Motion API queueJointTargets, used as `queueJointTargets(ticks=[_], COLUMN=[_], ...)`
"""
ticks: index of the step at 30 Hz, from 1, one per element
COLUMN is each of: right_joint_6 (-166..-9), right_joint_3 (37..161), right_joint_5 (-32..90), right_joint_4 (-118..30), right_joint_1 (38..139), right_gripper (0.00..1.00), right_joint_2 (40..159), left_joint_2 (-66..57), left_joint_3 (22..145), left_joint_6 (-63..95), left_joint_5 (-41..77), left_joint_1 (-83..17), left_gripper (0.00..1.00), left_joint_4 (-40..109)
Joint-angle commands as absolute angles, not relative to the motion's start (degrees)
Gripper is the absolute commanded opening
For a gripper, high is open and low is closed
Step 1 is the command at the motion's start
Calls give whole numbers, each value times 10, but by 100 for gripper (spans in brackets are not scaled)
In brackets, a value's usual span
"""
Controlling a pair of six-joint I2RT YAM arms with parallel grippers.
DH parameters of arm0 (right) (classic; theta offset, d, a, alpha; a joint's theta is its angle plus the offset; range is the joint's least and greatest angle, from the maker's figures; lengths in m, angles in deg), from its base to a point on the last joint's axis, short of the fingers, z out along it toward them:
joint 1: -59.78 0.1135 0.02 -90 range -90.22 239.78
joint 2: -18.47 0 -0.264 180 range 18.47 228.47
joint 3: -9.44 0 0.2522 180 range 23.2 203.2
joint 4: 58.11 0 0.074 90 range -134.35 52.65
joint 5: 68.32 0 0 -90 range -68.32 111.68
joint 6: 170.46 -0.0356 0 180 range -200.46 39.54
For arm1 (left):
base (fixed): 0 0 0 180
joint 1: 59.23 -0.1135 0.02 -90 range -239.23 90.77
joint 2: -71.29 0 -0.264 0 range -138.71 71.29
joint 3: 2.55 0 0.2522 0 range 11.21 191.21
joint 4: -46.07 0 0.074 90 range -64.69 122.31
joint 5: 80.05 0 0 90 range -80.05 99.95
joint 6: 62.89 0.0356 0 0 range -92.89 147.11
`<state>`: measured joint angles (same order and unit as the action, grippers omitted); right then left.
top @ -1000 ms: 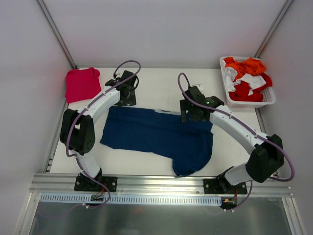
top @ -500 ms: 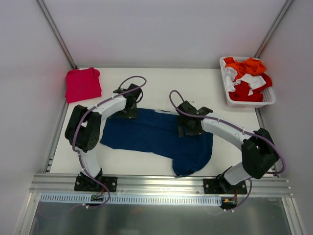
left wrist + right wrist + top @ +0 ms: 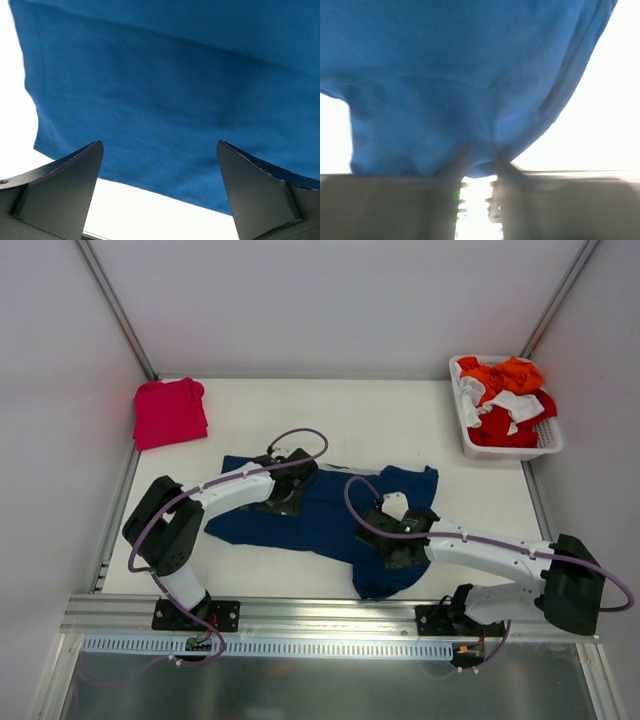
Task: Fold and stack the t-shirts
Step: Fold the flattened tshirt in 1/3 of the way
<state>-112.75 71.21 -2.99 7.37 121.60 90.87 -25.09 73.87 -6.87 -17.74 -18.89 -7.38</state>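
Note:
The navy t-shirt lies spread across the middle of the table. My right gripper sits over its right part, nearly shut above the blue cloth and holding nothing; in the blurred right wrist view the two fingers nearly meet at the cloth's edge. My left gripper hovers over the shirt's left half with jaws wide open and nothing between them; its view shows blue cloth and the shirt's edge against the white table. The pinkish-red t-shirt lies folded at the back left.
A white basket holding orange, red and white clothes stands at the back right. Grey walls enclose the table on three sides. A metal rail runs along the near edge by the arm bases.
Both arms swung toward the near side. The right gripper came lower and nearly shut above the navy shirt's right part. The left gripper stayed open.

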Motion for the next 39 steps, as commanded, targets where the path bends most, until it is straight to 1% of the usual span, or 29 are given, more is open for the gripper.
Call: queueJointTargets(ticks=[1, 2, 3, 4, 5, 6, 7, 12, 13, 14, 15, 17, 18, 19, 21, 22, 24, 25, 27, 34, 39], right_joint_6=[-1241, -1253, -1261, -1275, -1283, -1294, -1306, -1382, -1393, -1406, -1425, -1446, -1469, -1479, -1501, -1520, -1533, -1545, -1548, -1573, -1567], right_joint_3=[673, 663, 652, 637, 634, 632, 631, 642, 648, 656, 680, 713, 748, 764, 796, 820, 837, 847, 847, 809, 768], right_joint_5=[-64, -64, -63, -58, -57, -57, -57, -57, -58, -60, -66, -76, -84, -86, -96, -98, -98, -99, -95, -99, -131], right_joint_4=[111, 108, 95, 88, 86, 87, 89, 102, 108, 115, 136, 181, 199, 218, 267, 280, 299, 301, 285, 249, 200], right_joint_1=[1252, 1265, 1270, 1275, 1291, 1301, 1311, 1397, 1422, 1434, 1448, 1486, 1499, 1509, 1542, 1556, 1570, 1579, 1587, 1592, 1585], right_gripper=[5, 1, 1, 0, 1, 0, 1, 1, 3, 7, 18, 25, 29, 37, 44, 53, 60, 65, 68, 69, 72], right_joint_2=[869, 867, 865, 864, 865, 867, 869, 908, 918, 926, 946, 967, 993, 1007, 1035, 1063, 1086, 1100, 1108, 1120, 1108], left_joint_2=[-235, -233, -232, -229, -226, -224, -222, -232, -235, -241, -245, -256, -259, -263, -270, -271, -278, -278, -280, -278, -277], left_joint_3=[724, 722, 719, 718, 717, 717, 715, 715, 716, 717, 721, 726, 730, 732, 734, 735, 737, 738, 736, 732, 725], left_joint_6=[-109, -115, -122, -137, -144, -154, -159, -190, -195, -197, -200, -203, -204, -204, -207, -208, -208, -208, -207, -208, -210], left_joint_5=[-212, -219, -233, -238, -242, -249, -248, -227, -226, -226, -221, -216, -215, -215, -213, -213, -212, -211, -211, -213, -214], left_joint_1=[-138, -128, -119, -109, -91, -82, -75, -25, -18, -11, -3, 3, 10, 13, 20, 26, 31, 33, 35, 39, 39], left_gripper=[97, 93, 83, 71, 54, 11, 0, 0, 0, 0, 0, 0, 0, 0, 0, 0, 0, 0, 0, 0, 0], left_joint_4=[-75, -73, -72, -72, -72, -74, -73, -73, -73, -73, -73, -74, -73, -74, -74, -73, -74, -73, -74, -74, -73])
